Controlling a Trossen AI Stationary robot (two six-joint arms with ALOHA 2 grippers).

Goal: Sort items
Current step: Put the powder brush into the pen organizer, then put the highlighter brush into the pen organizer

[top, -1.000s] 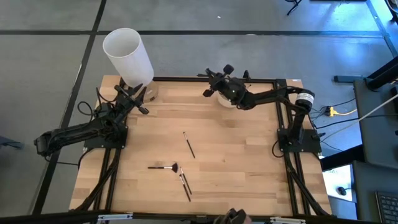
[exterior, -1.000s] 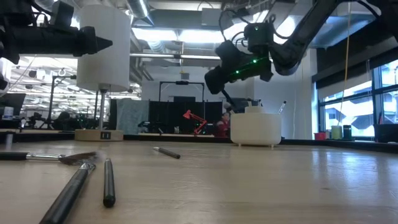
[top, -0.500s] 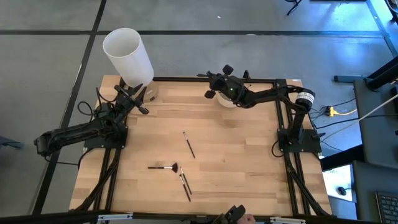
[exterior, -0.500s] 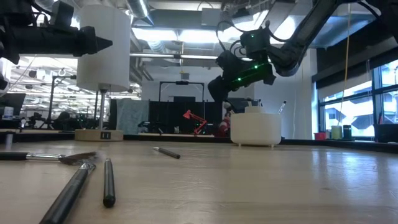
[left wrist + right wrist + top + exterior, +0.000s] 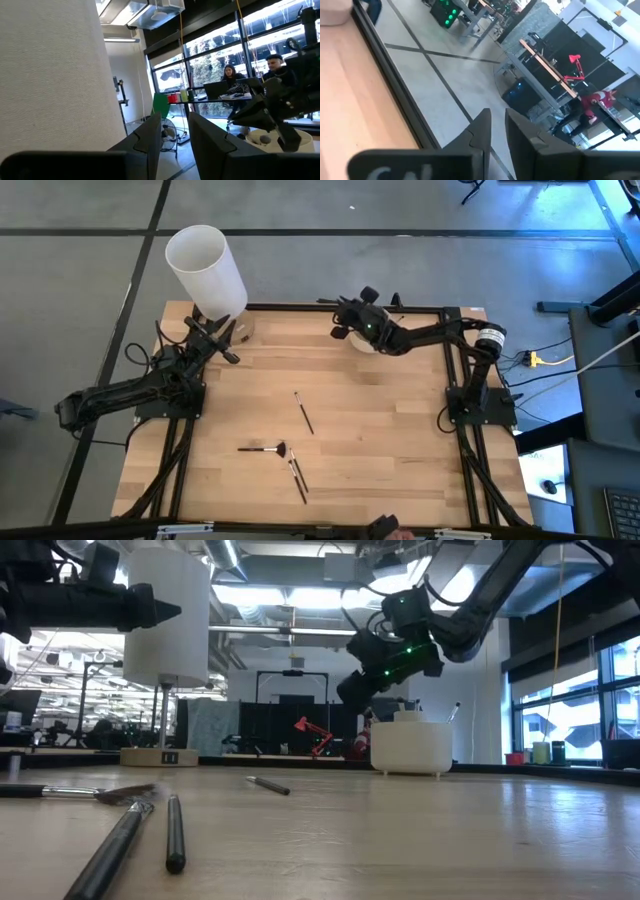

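Right end effector [image 5: 349, 311] above the round beige cup [image 5: 411, 747], fingers nearly closed.
Overhead, four thin black-handled brushes [image 5: 303, 412] lie mid-tabletop [image 5: 400, 440]; the low view seemingly shows one stick in the cup.

Four brushes [image 5: 301, 411] mid-table; cup [image 5: 411, 747] far edge; cylinder [image 5: 206, 270] far-left corner.
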